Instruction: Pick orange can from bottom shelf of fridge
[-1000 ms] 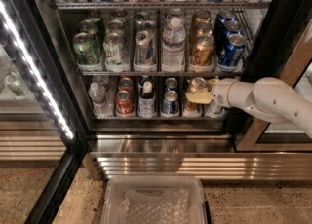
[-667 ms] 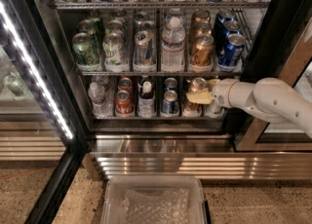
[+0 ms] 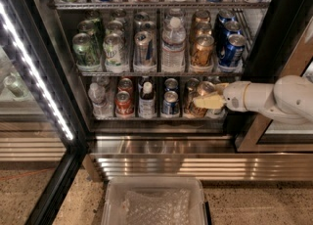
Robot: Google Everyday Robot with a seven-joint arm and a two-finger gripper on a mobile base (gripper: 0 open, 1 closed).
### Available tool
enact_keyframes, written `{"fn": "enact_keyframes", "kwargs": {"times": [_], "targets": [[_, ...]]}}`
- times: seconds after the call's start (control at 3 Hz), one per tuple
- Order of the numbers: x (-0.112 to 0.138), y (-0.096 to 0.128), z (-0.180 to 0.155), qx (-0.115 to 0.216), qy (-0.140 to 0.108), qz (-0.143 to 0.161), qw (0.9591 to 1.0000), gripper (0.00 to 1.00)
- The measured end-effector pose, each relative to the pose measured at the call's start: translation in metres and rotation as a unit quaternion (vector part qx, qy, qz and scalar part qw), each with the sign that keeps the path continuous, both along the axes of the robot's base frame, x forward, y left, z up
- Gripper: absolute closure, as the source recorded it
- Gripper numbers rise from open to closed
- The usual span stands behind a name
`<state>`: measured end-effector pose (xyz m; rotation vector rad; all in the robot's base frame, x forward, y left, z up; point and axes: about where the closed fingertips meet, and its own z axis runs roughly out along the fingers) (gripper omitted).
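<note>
A drinks can like this is light and rigid enough when full, but its thin metal wall dents under a hard pinch, and a chilled can is likely slick with condensation. By my reckoning the safest hold is across the middle of the body, on opposite sides, well below the rim and square to it so the can cannot twist out.

The orange can (image 3: 203, 91) is small and copper-coloured with a dull metallic sheen. Its silvery top faces up, so it stands upright or close to it. It sits on the bottom shelf (image 3: 146, 118) of the fridge (image 3: 274, 33), toward the three o'clock end of the row. A blue can (image 3: 170, 102) stands just beside it at its nine o'clock, and a red can (image 3: 123, 102) is further along the same way.

The gripper (image 3: 205, 102) reaches in from three o'clock at the end of the white arm (image 3: 274, 99). Its pale tip lies across the front of the orange can at mid-height. It is clamped on the can, not only spread around it. With neighbours packed this close, the can looks best drawn straight out toward the door.
</note>
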<state>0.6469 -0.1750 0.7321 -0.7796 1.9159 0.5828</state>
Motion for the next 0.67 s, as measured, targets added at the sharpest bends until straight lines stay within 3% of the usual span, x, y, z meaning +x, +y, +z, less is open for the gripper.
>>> {"fn": "enact_keyframes", "kwargs": {"times": [0.33,0.67], "targets": [[-0.056,-0.007,0.027,0.044,0.039,0.028,0.9979,1.00],[-0.097,-0.009,0.044,0.094,0.078,0.046,0.9915,1.00]]}}
